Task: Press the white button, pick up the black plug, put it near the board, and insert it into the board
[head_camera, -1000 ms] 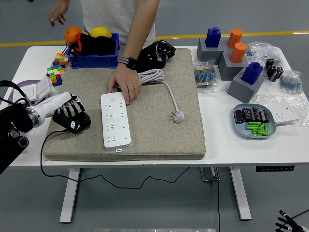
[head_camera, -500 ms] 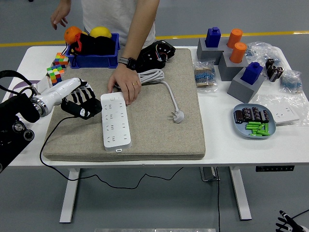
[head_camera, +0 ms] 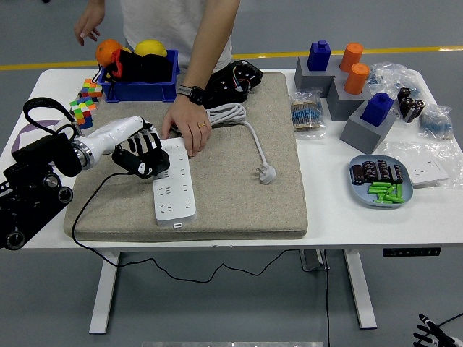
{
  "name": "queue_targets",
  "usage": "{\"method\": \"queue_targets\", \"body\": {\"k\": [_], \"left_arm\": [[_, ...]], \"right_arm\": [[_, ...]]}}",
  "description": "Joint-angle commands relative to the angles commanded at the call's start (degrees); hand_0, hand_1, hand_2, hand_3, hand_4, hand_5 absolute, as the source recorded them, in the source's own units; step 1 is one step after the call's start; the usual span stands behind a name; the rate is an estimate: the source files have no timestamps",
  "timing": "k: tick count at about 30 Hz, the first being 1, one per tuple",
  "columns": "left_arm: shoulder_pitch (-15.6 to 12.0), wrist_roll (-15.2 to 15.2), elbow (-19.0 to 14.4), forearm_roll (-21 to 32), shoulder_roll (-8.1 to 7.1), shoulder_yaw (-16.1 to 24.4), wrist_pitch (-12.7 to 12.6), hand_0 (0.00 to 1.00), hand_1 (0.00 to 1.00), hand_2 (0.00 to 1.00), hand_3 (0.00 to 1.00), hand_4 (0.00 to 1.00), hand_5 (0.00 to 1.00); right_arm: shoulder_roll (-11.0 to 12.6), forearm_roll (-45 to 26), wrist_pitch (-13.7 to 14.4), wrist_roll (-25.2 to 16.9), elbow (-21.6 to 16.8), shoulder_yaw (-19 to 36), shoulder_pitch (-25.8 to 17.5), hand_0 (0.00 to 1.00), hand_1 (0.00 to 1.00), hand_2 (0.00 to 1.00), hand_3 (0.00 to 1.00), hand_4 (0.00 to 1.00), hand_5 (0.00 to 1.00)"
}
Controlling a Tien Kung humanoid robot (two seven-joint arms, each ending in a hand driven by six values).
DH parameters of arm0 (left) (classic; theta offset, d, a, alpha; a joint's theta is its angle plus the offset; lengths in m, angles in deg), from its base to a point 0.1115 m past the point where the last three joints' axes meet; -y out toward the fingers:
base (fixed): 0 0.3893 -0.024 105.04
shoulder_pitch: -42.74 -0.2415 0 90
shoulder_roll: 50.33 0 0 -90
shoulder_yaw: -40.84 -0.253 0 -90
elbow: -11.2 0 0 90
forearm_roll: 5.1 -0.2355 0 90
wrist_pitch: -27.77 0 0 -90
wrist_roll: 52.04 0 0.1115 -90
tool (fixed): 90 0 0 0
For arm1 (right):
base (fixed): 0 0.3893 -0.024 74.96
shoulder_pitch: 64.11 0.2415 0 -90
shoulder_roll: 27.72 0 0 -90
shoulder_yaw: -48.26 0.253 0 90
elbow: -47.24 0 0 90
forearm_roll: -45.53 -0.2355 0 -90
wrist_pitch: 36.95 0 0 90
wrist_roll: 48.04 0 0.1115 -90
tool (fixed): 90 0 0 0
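Observation:
The white power strip [head_camera: 176, 189] lies on the grey felt mat [head_camera: 239, 195], its small button [head_camera: 179, 224] at the near end. My left hand [head_camera: 142, 156] is over the strip's far left part, fingers curled on the black plug, which is mostly hidden in the hand. The plug's black cable [head_camera: 92, 210] trails from the hand over the table's front edge. A person's hand [head_camera: 189, 126] presses on the strip's far end. My right hand [head_camera: 432, 334] hangs low at the bottom right corner with its fingers spread.
The strip's own white cord and plug [head_camera: 267, 173] lie mid-mat. A blue bin [head_camera: 141, 90] with fruit and puzzle cubes [head_camera: 85, 105] stand at the back left. Grey blocks with blue and orange pegs [head_camera: 362, 108], bags and a blue dish [head_camera: 381, 181] are on the right.
My left hand has moved right and away from me with the black plug, from the mat's left edge to over the strip's far part. The person's hand has stayed on the strip.

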Motion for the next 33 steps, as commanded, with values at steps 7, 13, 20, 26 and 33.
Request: {"method": "queue_targets", "body": {"k": [7,13,20,26,33], "left_arm": [[0.9,-0.2,0.7,0.8,-0.38,-2.9,0.5,0.393,0.236,0.262,0.42,0.726,0.002],[0.9,-0.1,1.4,0.1,-0.13,-3.1,0.3,0.396,0.236,0.262,0.42,0.715,0.002],[1.3,0.3,2.0,-1.0,-0.11,-3.1,-0.6,0.396,0.235,0.263,0.421,0.712,0.002],[1.5,0.1,2.4,-1.4,-0.13,-3.7,-0.4,0.396,0.239,0.264,0.423,0.712,0.002],[1.8,-0.1,2.5,-1.3,-0.2,-4.3,0.3,0.395,0.237,0.263,0.42,0.711,0.002]], "right_arm": [[-0.1,0.1,0.0,-0.1,0.0,0.1,-0.1,0.855,0.695,0.683,0.671,0.754,0.595],[-0.1,0.1,0.0,-0.1,0.0,0.2,-0.1,0.855,0.695,0.683,0.669,0.754,0.594],[-0.2,0.2,0.0,-0.1,0.0,0.6,0.0,0.855,0.694,0.683,0.671,0.754,0.592],[-0.2,0.2,0.0,-0.1,0.0,0.7,0.1,0.855,0.694,0.683,0.67,0.754,0.592],[-0.2,0.3,0.0,-0.1,0.0,0.7,0.0,0.855,0.694,0.682,0.67,0.754,0.592]]}}
